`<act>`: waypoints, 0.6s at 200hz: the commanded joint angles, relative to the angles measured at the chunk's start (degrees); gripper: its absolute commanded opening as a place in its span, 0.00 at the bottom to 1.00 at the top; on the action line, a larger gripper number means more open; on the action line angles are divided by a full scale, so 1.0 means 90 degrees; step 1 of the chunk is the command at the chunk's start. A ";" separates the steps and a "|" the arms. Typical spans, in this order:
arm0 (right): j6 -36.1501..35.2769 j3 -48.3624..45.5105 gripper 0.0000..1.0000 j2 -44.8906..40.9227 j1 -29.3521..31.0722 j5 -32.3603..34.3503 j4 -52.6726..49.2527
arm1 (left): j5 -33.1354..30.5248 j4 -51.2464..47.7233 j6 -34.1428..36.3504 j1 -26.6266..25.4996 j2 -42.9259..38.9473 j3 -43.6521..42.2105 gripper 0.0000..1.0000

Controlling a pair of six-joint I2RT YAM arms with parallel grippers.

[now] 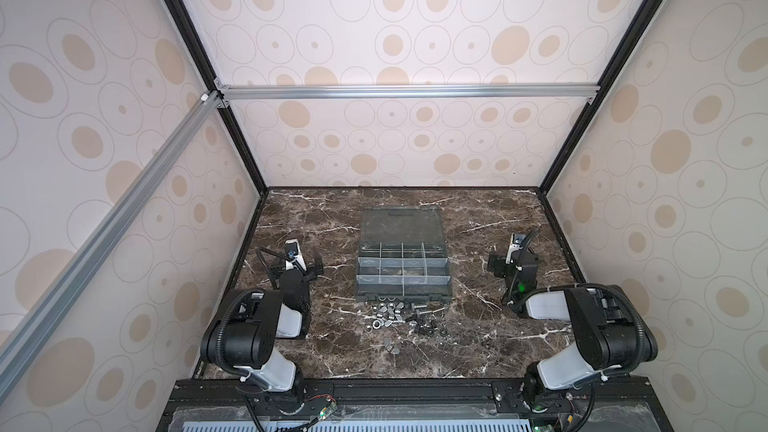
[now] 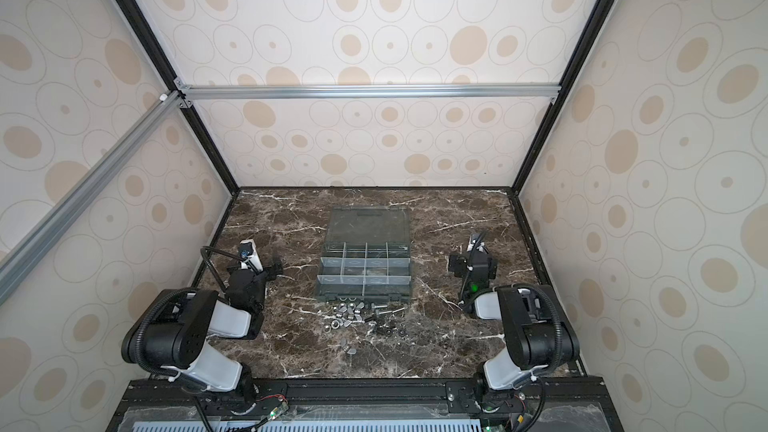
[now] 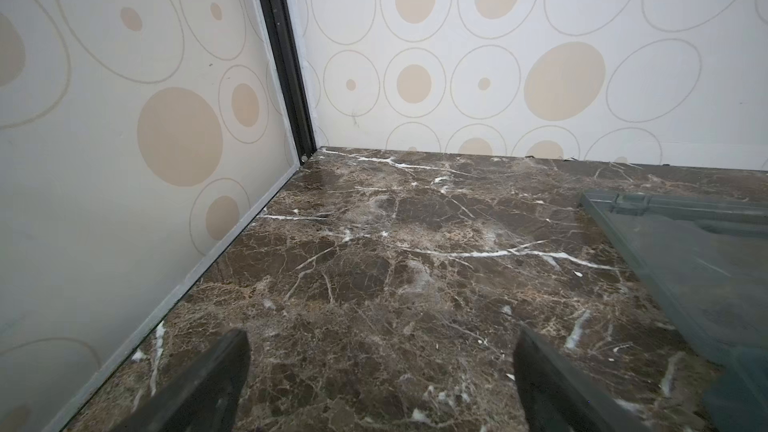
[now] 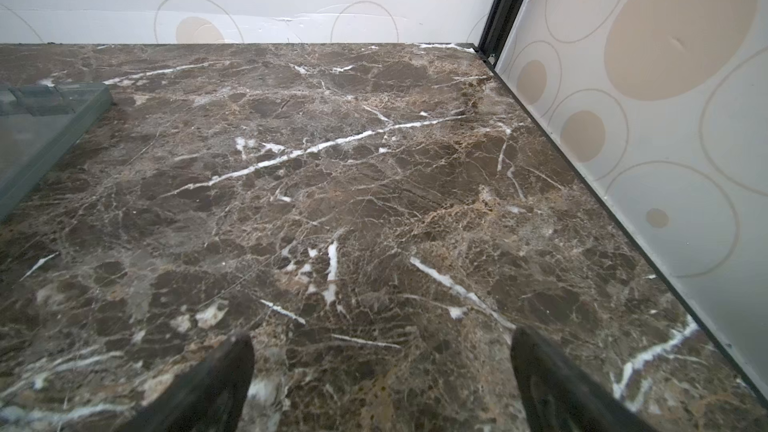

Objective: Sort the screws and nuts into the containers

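Left of the box: left gripper (image 3: 382,336) hangs low over the bare table (image 1: 332,351), jaws spread wide with only marble between them.
Mid-table: box (image 1: 402,292), dark grey, sits between the two arms, well apart from both.
Lid (image 1: 401,226): clear, swung open and laid back flat on the table on the far side of the box.
Containers (image 1: 402,260): small compartments split by pale dividers; I cannot tell whether anything lies in them.
Nuts (image 1: 388,312): a silver heap of hex rings and wedges on the table, just in front of the box's near wall, on the left of the pile.
Stray nut (image 1: 394,350): a silver wedge lying apart from the heap, nearer the arm bases.
Screws (image 1: 420,310): silver and black, on the right of the same pile, beside the nuts.
Black rings (image 1: 432,328): scattered at the pile's near right edge.
Right of the box: right gripper (image 4: 382,336) hangs low over bare marble, jaws released wide and empty.
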 commanded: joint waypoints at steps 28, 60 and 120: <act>-0.0039 -0.0027 1.00 -0.0077 -0.0024 -0.0036 0.0175 | -0.0028 0.0302 0.0099 -0.0009 0.0025 0.0002 0.99; -0.0037 -0.0022 1.00 -0.0085 -0.0025 -0.0035 0.0158 | -0.0028 0.0301 0.0104 -0.0004 0.0025 -0.0004 0.99; -0.0022 0.0006 1.00 -0.0063 -0.0025 -0.0025 0.0139 | -0.0028 0.0286 0.0107 -0.0004 0.0034 0.0006 0.99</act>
